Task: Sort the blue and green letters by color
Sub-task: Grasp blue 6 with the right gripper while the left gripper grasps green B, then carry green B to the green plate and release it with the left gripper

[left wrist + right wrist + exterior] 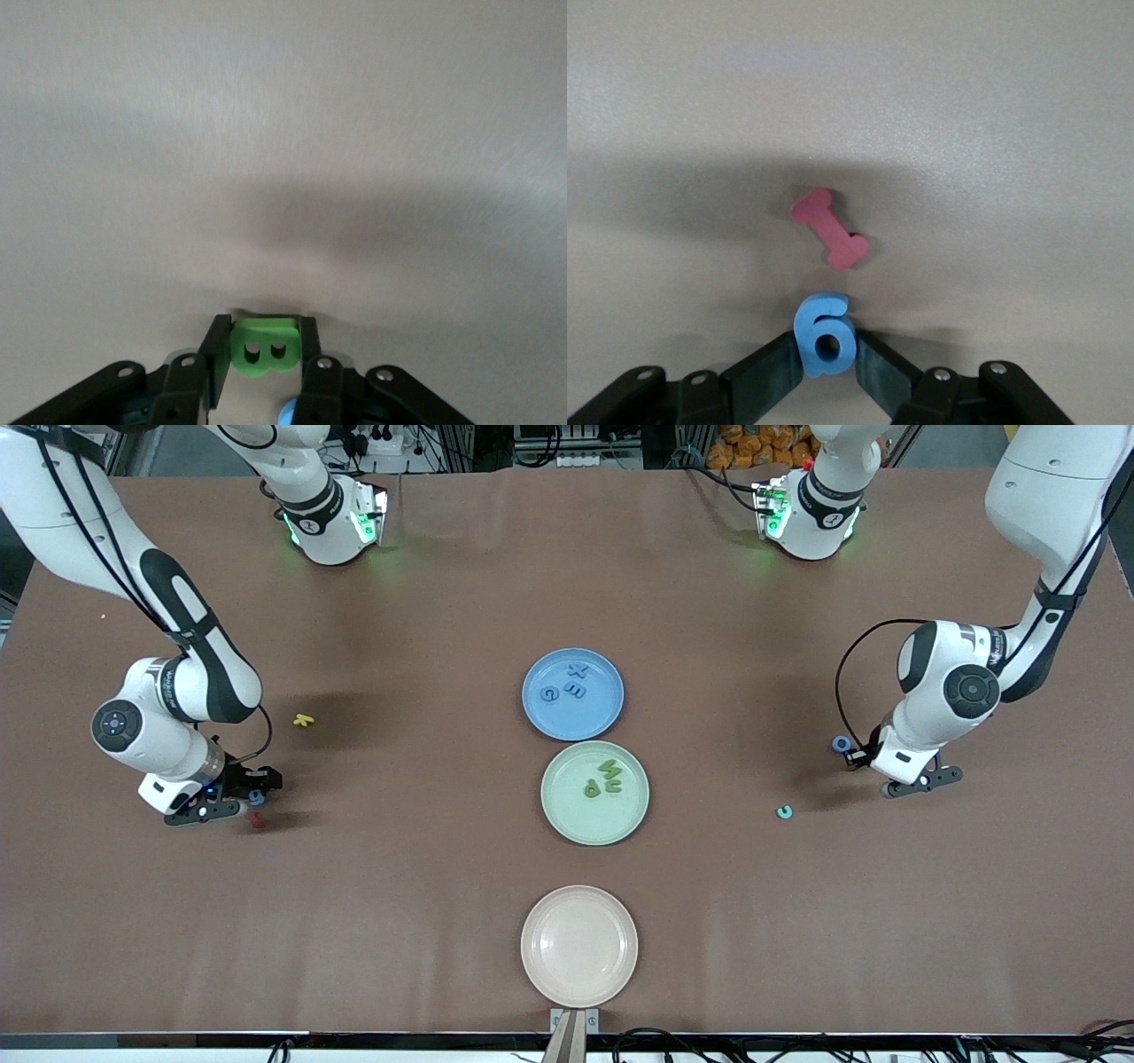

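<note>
My right gripper point(826, 343) is shut on a blue piece shaped like a 6 point(824, 335), low over the table at the right arm's end point(232, 795). My left gripper point(264, 343) is shut on a green letter B point(261, 350), low over the left arm's end of the table point(921, 781). At mid-table, a blue plate point(586, 724) carries three blue letters point(573, 688). A green plate point(580, 824), nearer the front camera, carries green letters point(605, 777). A small blue ring-shaped piece point(842, 744) shows beside the left gripper.
A pink piece point(830, 229) lies just by the right gripper point(257, 821). A yellow letter point(304, 720) lies farther from the front camera than that gripper. A small teal piece point(784, 811) lies near the left gripper. A white plate point(578, 945) with nothing in it stands at the table's front edge.
</note>
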You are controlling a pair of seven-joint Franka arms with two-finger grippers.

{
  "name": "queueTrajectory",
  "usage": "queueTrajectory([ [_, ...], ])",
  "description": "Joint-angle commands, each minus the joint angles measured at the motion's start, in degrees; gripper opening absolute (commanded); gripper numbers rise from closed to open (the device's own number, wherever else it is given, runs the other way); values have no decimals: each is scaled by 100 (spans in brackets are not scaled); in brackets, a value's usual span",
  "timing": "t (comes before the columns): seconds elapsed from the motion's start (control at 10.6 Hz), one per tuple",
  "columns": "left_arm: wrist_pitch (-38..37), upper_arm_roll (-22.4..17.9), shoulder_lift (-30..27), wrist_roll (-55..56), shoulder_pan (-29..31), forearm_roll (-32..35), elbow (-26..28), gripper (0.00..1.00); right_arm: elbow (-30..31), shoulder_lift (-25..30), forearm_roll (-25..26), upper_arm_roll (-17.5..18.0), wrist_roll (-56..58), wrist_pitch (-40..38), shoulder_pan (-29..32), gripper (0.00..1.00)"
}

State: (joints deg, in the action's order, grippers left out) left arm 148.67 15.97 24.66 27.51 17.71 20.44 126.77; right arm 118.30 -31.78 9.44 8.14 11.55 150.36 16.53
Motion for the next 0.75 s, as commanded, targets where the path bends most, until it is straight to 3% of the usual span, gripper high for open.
queueTrajectory([
  [0.0, -66, -32, -137, -167, -424, -31, -275, 0, -9, -74, 76, -14, -162, 73, -88, 31],
  [0.38, -820, -15, -374, 272, -1469, -355, -783, 0, -9, -74, 76, -14, -162, 73, -149, 24],
  [0.66, -866, 3, -322, 475, -2146, -514, -1127, 0, -26, -39, 76, -14, -162, 29, -159, 20],
])
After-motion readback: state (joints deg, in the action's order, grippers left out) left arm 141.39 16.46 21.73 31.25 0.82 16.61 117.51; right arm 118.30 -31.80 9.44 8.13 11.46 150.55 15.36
